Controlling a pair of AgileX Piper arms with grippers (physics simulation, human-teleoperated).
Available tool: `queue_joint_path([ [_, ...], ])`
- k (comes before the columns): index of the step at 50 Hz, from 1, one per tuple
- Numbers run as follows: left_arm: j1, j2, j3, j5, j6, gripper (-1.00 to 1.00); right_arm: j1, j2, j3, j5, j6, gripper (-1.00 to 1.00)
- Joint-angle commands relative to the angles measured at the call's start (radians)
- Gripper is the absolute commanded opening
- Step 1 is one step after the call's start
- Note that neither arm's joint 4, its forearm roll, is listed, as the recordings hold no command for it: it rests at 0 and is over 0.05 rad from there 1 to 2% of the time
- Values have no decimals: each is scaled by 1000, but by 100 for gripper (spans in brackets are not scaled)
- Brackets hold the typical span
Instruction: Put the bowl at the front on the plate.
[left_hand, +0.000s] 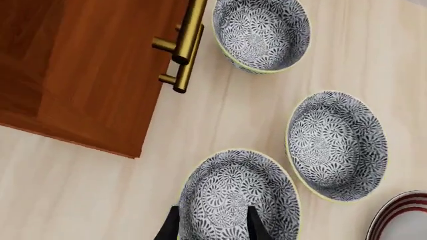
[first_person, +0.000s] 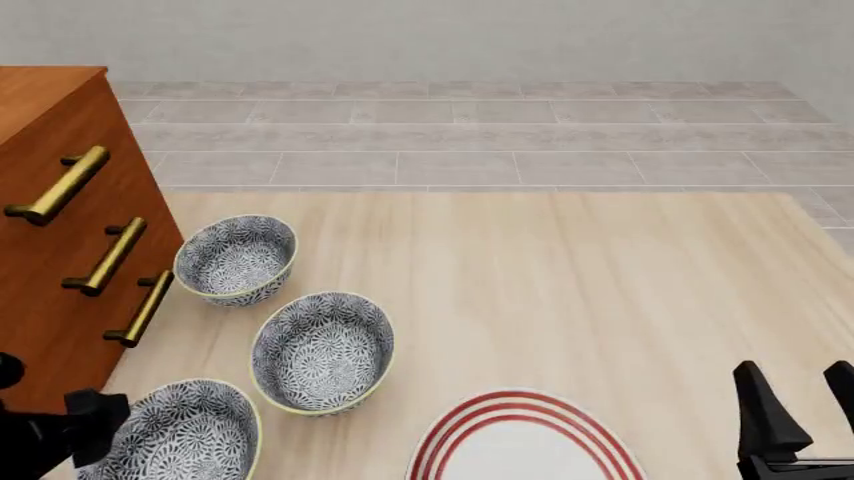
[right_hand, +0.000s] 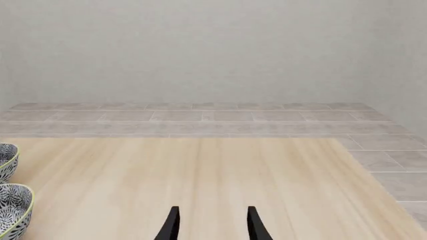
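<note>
the left gripper (left_hand: 212, 227) is seen closest of all, its fingers set apart astride the near wall of the bowl (first_person: 187, 432), one inside and one outside; whether the wall is pinched cannot be told. the bowl sits on the table (first_person: 574, 290) at the front left corner, just beside the drawer cabinet (first_person: 60, 230). to its right and further back the middle bowl (first_person: 323, 350) is found, with the far bowl (first_person: 236, 258) beyond it. further right the plate (first_person: 523, 440) lies at the front edge, empty, near the middle bowl. at the far right the right gripper (first_person: 798, 400) is held above bare table, fingers apart on nothing. a thin-rim grasp could slip if the bowl is lifted, and the middle bowl could be knocked if the carry to the plate is kept low.
</note>
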Motion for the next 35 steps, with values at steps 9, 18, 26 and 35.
queue_joint_path([
  [9,122,49,-8,35,35,100,0,-2,1,1,0,100],
  [18,157,116,35,-41,63,100,0,-2,1,1,0,100],
  [26,175,170,61,-100,74,100,0,-2,1,1,0,100],
  [35,213,266,103,-200,118,100,0,-2,1,1,0,100],
])
